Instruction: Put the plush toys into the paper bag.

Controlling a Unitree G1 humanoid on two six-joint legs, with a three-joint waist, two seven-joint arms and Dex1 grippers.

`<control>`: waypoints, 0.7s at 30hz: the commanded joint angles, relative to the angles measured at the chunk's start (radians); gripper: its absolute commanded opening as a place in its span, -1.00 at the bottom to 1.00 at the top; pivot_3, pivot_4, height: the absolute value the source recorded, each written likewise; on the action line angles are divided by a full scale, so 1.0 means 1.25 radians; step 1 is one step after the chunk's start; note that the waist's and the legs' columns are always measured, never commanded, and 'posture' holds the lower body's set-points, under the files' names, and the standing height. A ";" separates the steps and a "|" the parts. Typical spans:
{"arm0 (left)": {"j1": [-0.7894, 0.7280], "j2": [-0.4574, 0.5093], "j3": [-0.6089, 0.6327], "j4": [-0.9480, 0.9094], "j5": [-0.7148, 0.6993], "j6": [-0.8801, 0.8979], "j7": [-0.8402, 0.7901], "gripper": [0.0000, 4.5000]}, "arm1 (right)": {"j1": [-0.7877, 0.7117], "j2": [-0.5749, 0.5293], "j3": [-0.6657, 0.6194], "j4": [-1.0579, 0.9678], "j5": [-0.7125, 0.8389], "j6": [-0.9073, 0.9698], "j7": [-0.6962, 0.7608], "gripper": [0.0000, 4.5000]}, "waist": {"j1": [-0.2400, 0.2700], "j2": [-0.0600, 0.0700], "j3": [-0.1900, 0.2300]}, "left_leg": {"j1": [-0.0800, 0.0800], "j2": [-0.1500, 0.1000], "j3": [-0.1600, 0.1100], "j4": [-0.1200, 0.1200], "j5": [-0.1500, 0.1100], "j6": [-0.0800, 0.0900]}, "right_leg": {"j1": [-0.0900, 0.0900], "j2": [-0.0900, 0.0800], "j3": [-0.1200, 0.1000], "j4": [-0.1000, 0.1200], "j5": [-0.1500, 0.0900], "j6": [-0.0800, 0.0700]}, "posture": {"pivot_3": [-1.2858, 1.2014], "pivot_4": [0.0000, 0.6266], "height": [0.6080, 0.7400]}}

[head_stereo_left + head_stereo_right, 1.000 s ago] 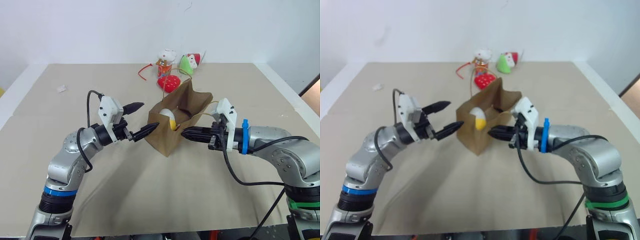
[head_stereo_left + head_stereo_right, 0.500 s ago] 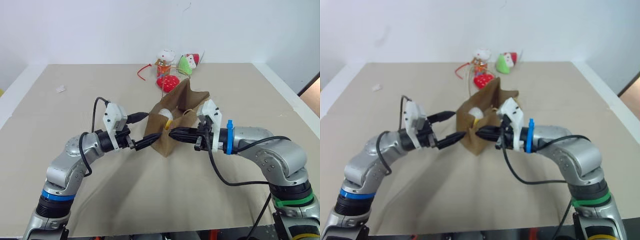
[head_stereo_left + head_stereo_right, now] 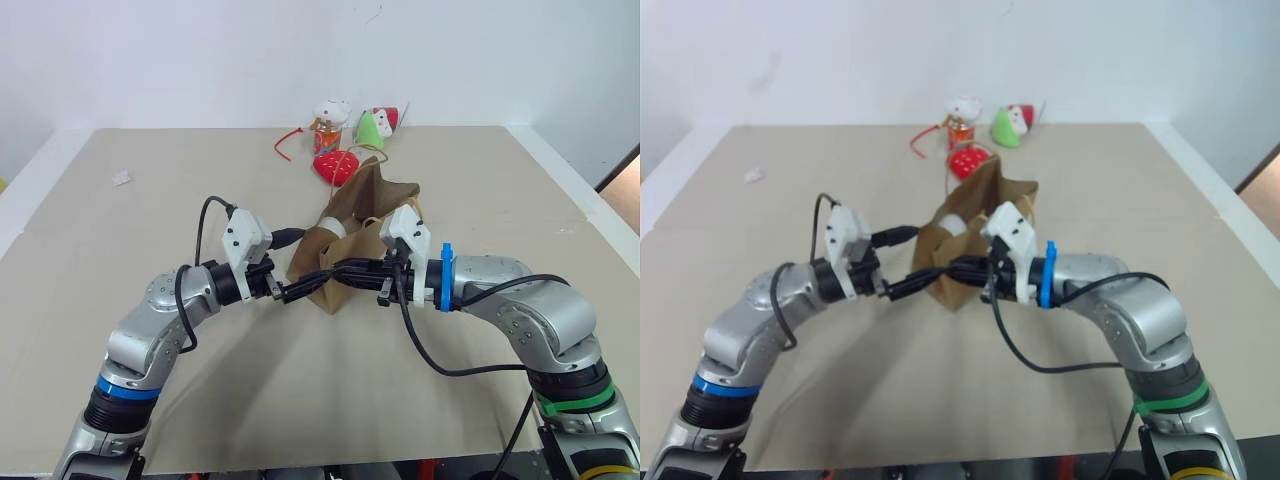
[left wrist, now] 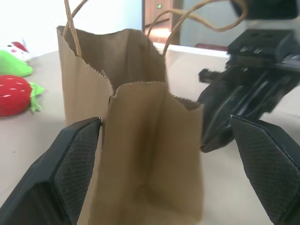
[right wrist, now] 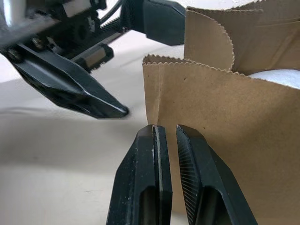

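The wide-spread left gripper [image 3: 292, 268] and nearly pressed-together, empty right gripper [image 5: 168, 154] are nearing the brown paper bag [image 4: 140, 154], and should be squeezing its thin top edge gently to avoid tipping it.

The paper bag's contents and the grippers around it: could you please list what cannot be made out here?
- Paper bag: head views show a white toy inside, mostly hidden by the bag's wall.
- Far toys: too small for detail.

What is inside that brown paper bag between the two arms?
A white plush toy peeks out of the paper bag. The bag's walls and both arms hide the rest, so anything deeper cannot be seen.
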 commanded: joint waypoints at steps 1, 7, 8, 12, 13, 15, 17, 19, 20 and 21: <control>-0.039 -0.024 -0.016 0.008 0.028 -0.026 0.014 1.00 | -0.024 0.006 -0.013 -0.013 -0.001 -0.011 -0.003 -0.71 | 0.000 0.000 0.000 | 0.000 0.000 0.000 0.000 0.000 0.000 | 0.000 0.000 0.000 0.000 0.000 0.000 | 0.03 -0.52 1.00; -0.067 -0.057 -0.014 0.039 0.040 -0.018 0.046 1.00 | -0.021 0.002 -0.015 -0.018 -0.005 -0.010 -0.005 -0.71 | 0.000 0.000 0.000 | 0.000 0.000 0.000 0.000 0.000 0.000 | 0.000 0.000 0.000 0.000 0.000 0.001 | 0.03 -0.52 1.00; -0.067 -0.059 -0.017 0.039 0.043 -0.020 0.047 1.00 | -0.020 0.003 -0.015 -0.019 -0.006 -0.009 -0.006 -0.71 | 0.000 0.000 0.000 | 0.000 0.000 0.000 0.000 0.000 0.000 | 0.000 0.000 0.000 0.000 0.000 0.001 | 0.03 -0.52 1.00; -0.084 -0.078 -0.020 0.061 0.056 -0.006 0.071 0.89 | -0.017 0.000 -0.013 -0.024 -0.009 -0.009 -0.007 -0.75 | 0.000 0.000 0.000 | 0.000 0.000 0.000 0.000 0.000 0.000 | 0.000 0.000 0.000 0.000 0.001 0.001 | 0.03 -0.52 1.00; -0.087 -0.077 -0.022 0.065 0.061 -0.003 0.074 0.76 | -0.017 0.000 -0.013 -0.024 -0.010 -0.009 -0.007 -0.77 | 0.000 0.000 0.000 | 0.000 0.000 0.000 0.000 0.000 0.000 | 0.000 0.000 0.000 0.000 0.001 0.002 | 0.03 -0.52 1.00; -0.089 -0.074 -0.025 0.069 0.067 -0.003 0.073 0.57 | -0.017 0.000 -0.013 -0.023 -0.011 -0.010 -0.007 -0.77 | 0.001 0.000 0.000 | 0.000 0.000 -0.001 0.000 0.000 0.000 | 0.000 0.000 -0.001 0.000 0.001 0.002 | 0.03 -0.52 1.00; -0.089 -0.070 -0.026 0.071 0.069 0.002 0.067 0.19 | -0.019 0.001 -0.013 -0.021 -0.012 -0.012 -0.007 -0.77 | 0.000 0.000 0.000 | 0.000 0.000 0.000 0.000 0.000 0.000 | 0.000 0.000 0.000 0.000 0.001 0.002 | 0.03 -0.52 1.00; -0.090 -0.068 -0.027 0.074 0.073 0.004 0.065 -0.10 | -0.020 0.002 -0.013 -0.020 -0.014 -0.014 -0.006 -0.77 | 0.000 0.000 0.000 | 0.000 0.000 -0.001 0.000 0.000 0.000 | 0.000 0.000 0.000 0.000 0.001 0.002 | 0.03 -0.52 1.00; -0.091 -0.067 -0.027 0.077 0.075 0.003 0.064 -0.32 | -0.021 0.003 -0.012 -0.019 -0.014 -0.015 -0.006 -0.77 | 0.000 0.000 0.000 | 0.000 0.000 -0.001 0.000 0.000 0.000 | 0.000 0.000 0.000 0.000 0.001 0.002 | 0.03 -0.52 1.00; -0.093 -0.066 -0.026 0.079 0.077 0.002 0.063 -0.46 | -0.023 0.004 -0.013 -0.018 -0.015 -0.015 -0.006 -0.77 | 0.000 0.000 0.000 | 0.000 0.000 -0.001 0.000 0.000 0.000 | 0.000 0.000 0.000 0.000 0.001 0.002 | 0.03 -0.52 1.00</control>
